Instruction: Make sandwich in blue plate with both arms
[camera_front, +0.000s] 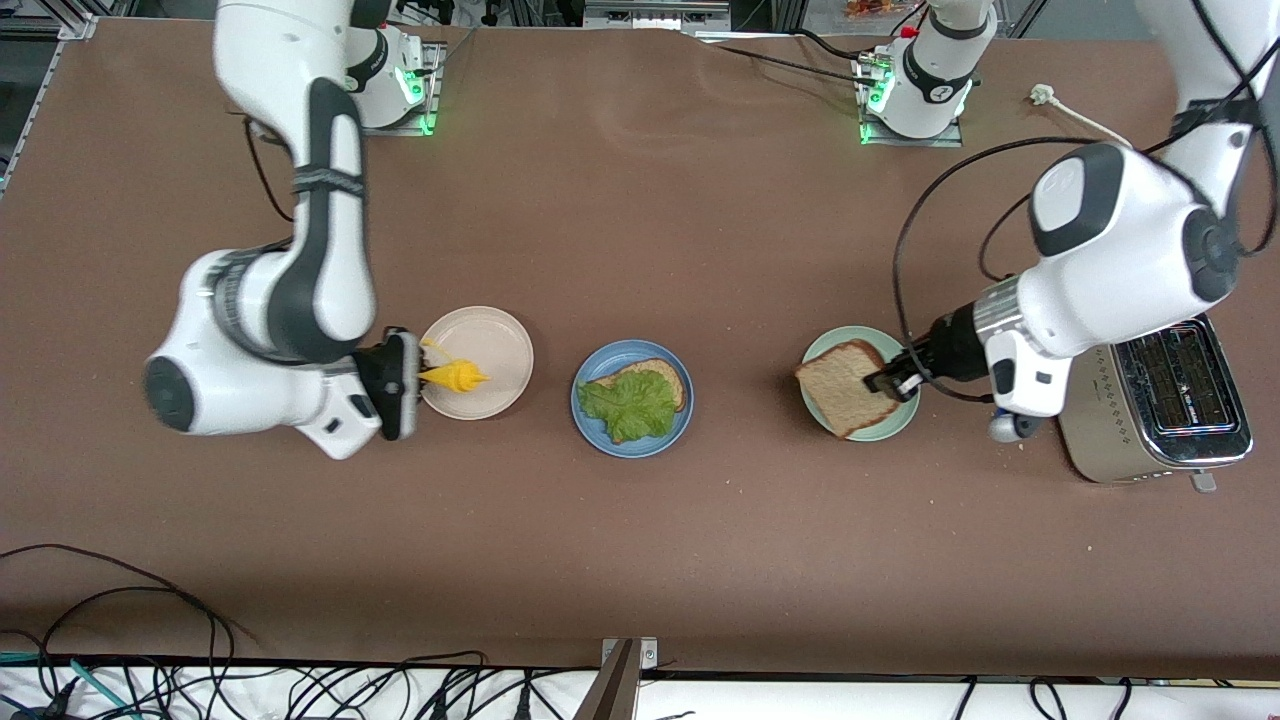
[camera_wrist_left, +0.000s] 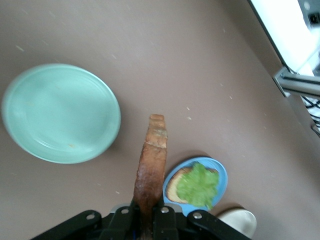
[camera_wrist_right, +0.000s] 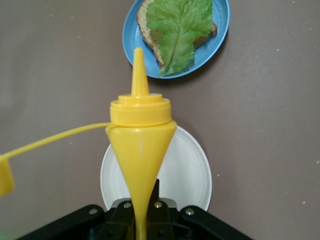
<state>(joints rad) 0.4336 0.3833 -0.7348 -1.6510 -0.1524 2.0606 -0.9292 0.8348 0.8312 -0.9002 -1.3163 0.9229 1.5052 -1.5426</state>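
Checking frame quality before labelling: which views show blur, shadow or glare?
Front view: sharp, soft shadows under the arms. Left wrist view: green plate rim smeared, bread slice soft, a blown-out white patch in one corner. Right wrist view: yellow bottle looms large and stretched; blue plate crisp.

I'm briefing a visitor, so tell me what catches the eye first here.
The blue plate mid-table holds a bread slice topped with lettuce. The left gripper is shut on a second bread slice over the pale green plate. The right gripper is shut on a yellow squeeze bottle over the beige plate.
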